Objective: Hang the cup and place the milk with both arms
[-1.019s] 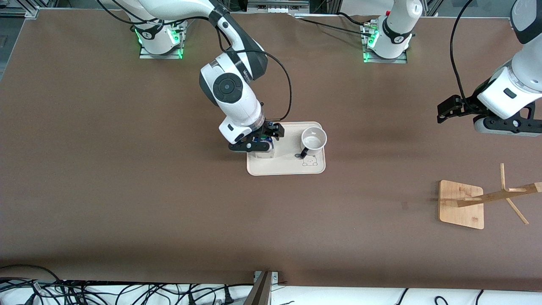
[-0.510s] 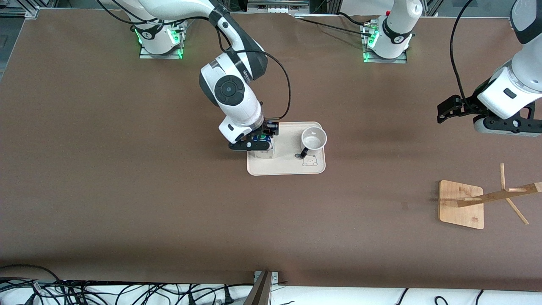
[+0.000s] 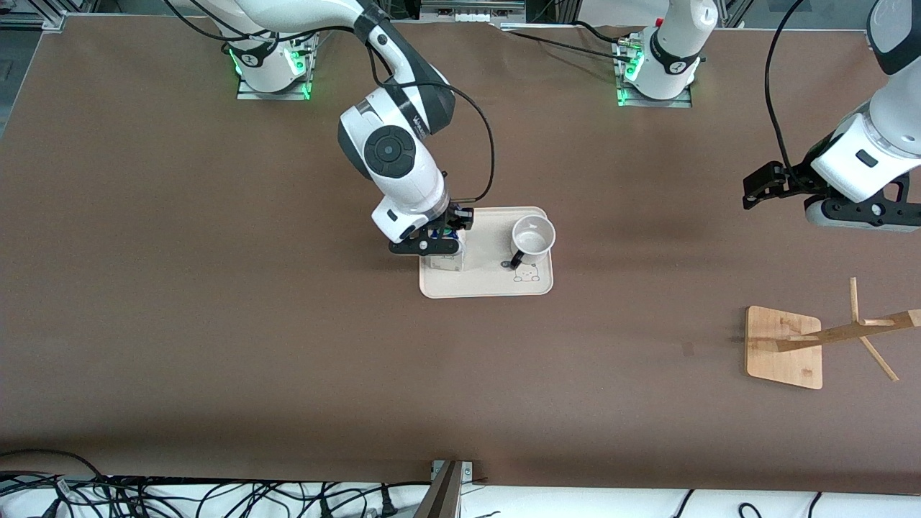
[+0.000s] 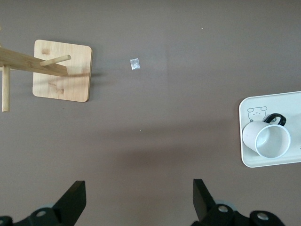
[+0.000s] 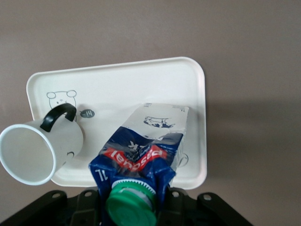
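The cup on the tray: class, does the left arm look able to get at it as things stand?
Probably yes. The cup stands upright on the tray with open table toward the left gripper, whose fingers are open. The right gripper is shut on the milk beside it, apart from the cup.

The milk carton (image 5: 141, 146) carries the clearest lettering: a red band on its dark blue side holds white letters, seen upside down and too skewed to spell out with certainty; near the lower corner of the blue panel stands "1L"; a small cow drawing sits on the white panel. The tray (image 5: 155, 75) bears a line-drawn bear face and a small dark round mark with tiny figures that cannot be read; no other text can be read in the views.
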Controlling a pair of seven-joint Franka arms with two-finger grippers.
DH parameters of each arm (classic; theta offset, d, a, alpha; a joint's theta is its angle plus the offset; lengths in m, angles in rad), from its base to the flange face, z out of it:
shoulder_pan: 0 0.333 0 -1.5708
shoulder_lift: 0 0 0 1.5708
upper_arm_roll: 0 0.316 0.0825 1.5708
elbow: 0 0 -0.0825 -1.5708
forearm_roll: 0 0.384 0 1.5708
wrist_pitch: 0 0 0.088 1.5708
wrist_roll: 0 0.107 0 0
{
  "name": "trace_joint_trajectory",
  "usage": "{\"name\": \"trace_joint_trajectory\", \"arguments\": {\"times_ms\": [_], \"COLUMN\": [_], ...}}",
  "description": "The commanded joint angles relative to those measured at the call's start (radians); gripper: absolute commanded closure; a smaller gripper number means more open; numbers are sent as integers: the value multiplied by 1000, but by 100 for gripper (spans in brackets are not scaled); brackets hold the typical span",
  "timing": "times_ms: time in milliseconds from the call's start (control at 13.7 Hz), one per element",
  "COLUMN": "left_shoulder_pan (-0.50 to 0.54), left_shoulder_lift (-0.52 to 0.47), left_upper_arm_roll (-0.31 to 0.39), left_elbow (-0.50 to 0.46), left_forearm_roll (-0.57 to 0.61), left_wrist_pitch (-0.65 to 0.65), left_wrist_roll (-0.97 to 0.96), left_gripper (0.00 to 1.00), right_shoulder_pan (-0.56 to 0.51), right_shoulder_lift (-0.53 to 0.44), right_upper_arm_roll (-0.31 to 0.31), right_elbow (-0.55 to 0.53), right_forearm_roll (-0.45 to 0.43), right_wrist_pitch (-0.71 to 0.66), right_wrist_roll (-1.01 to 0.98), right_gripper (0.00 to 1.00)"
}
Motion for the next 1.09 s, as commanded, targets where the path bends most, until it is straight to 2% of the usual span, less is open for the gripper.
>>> {"name": "trace_joint_trajectory", "arguments": {"times_ms": [0,146,291,583,947,1019], "left_shoulder_pan": [2,-2,-2,-13,-15,-15], "left_shoulder_lift": [27,38,47,67,95,107], "left_upper_arm_roll": [-7,-12,-13,-27,-152,-174], "left_elbow": [30,30,32,56,55,50], "left_forearm_roll": [-23,-21,-24,-26,-66,-102], "left_wrist_pitch": [-7,-7,-7,-30,-47,-45], "left_wrist_roll": [4,4,4,10,-94,-155], "left_gripper": [0,0,0,0,0,0], "right_shoulder_pan": [1,-7,-16,-40,-163,-169], "right_shoulder_lift": [-49,-86,-103,-123,-138,-141], "right_upper_arm_roll": [-7,-13,-77,-189,-225,-258], "right_elbow": [5,5,8,192,195,195], "right_forearm_roll": [-3,-2,0,0,-3,-3], "right_wrist_pitch": [-54,-91,-176,-431,-506,-525], "right_wrist_roll": [1,-2,-13,-121,-365,-411], "right_gripper": [68,68,68,63,63,63]}}
